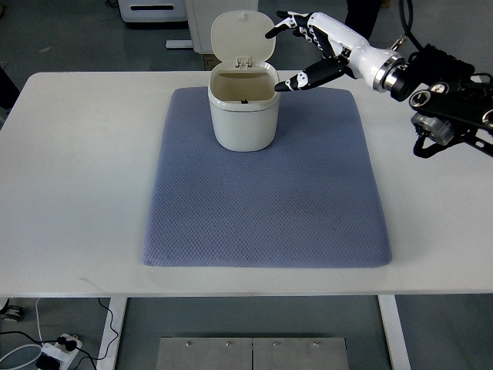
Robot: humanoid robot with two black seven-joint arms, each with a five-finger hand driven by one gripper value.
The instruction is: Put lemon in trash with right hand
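Observation:
A cream trash bin (243,116) stands on the far part of the blue-grey mat (266,193), its lid (243,35) flipped up and back. My right hand (296,54) reaches in from the right and hovers just right of the bin's open mouth. Its fingers (304,77) are spread and hold nothing. No lemon shows anywhere; the bin's inside is mostly hidden from this angle. My left arm is out of the picture.
The mat lies on a white table (77,193). Behind the table stand white furniture (154,11) and grey floor. Cables and a power strip (58,347) lie on the floor at the bottom left.

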